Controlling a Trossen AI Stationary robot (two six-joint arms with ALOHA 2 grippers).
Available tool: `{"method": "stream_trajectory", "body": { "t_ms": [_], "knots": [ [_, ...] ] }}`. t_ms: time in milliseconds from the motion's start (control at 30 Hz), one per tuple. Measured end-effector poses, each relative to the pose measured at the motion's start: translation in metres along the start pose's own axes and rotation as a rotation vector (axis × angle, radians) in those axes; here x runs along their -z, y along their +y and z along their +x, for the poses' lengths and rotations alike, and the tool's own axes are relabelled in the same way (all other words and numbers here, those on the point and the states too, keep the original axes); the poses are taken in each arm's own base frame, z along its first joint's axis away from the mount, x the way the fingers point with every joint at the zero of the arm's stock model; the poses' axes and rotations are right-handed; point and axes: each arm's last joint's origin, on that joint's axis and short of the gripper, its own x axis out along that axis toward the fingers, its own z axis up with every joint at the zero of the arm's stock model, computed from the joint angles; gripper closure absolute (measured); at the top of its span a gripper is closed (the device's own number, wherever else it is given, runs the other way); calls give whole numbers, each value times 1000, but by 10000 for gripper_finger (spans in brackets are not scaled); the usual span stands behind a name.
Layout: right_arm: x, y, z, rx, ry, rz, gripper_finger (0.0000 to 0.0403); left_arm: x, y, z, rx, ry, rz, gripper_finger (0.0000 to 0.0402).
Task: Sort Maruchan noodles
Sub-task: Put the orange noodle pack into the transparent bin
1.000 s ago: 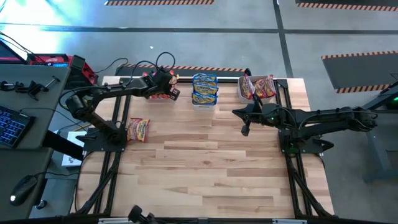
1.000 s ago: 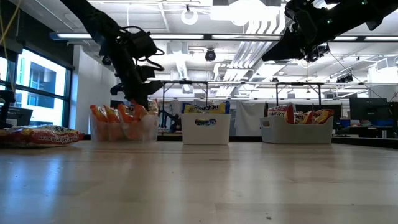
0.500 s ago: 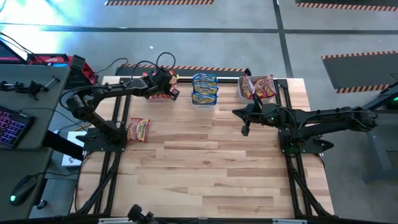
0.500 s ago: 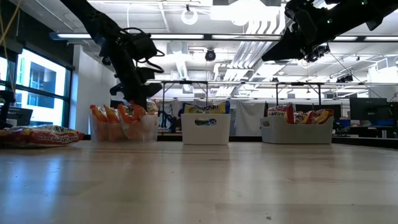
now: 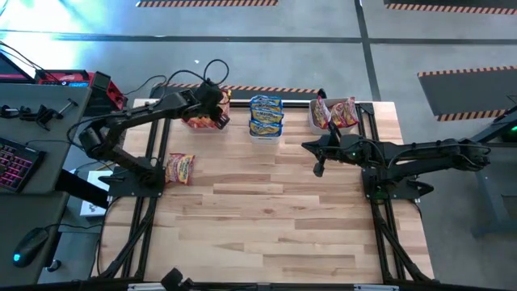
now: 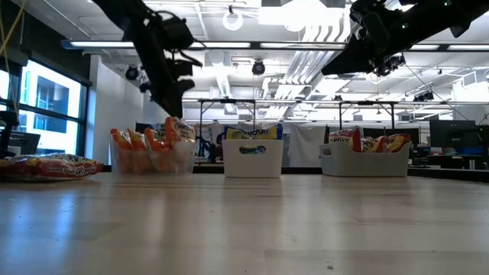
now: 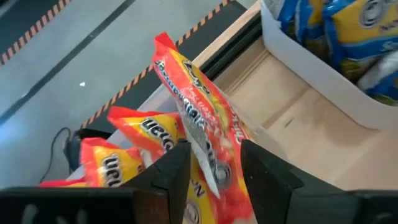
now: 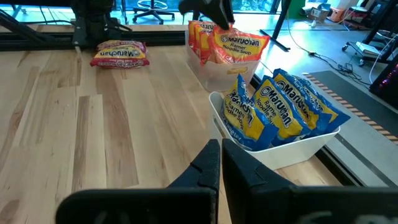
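Several orange Maruchan noodles packets (image 7: 124, 149) stand on edge in the clear bin (image 5: 200, 123) at the table's far left. My left gripper (image 7: 214, 165) hangs open just above the bin. The tallest orange packet (image 6: 177, 131) stands upright below it, its top showing between the two fingers in the left wrist view. Another packet (image 5: 179, 168) lies flat on the table near the left edge. My right gripper (image 5: 319, 168) hangs shut, holding nothing, over the table in front of the right bin.
A white bin of blue-and-yellow packets (image 5: 266, 117) stands at the far middle. Another bin with red-and-white packets (image 5: 334, 115) stands at the far right. The wooden table (image 5: 275, 218) stretches bare toward its near edge.
My left gripper has opened and let go of the orange packet, then risen above the clear bin and gone a little toward the far edge. The packet now stands upright in the bin among the other orange ones.
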Motion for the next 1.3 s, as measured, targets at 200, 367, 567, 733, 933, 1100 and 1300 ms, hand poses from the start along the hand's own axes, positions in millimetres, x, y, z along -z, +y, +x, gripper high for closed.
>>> {"method": "stream_trajectory", "body": {
  "t_ms": [200,367,567,733,933,1100,1300],
  "knots": [
    [0,0,0,0,0,0,403,11,-6,-35,17,-26,-66,303],
    [0,0,0,0,0,-8,403,60,-28,-19,134,-59,-156,377],
    [0,0,0,0,0,-8,403,91,-34,15,106,-243,-332,393],
    [0,0,0,0,0,-8,403,90,-27,26,47,-258,-346,400],
    [0,0,0,0,0,-8,403,93,-24,42,28,-211,-323,401],
    [0,0,0,0,0,-8,403,90,-18,52,30,-230,-332,401],
    [0,0,0,0,0,-8,403,93,-18,40,74,-201,-313,401]
  ]
}}
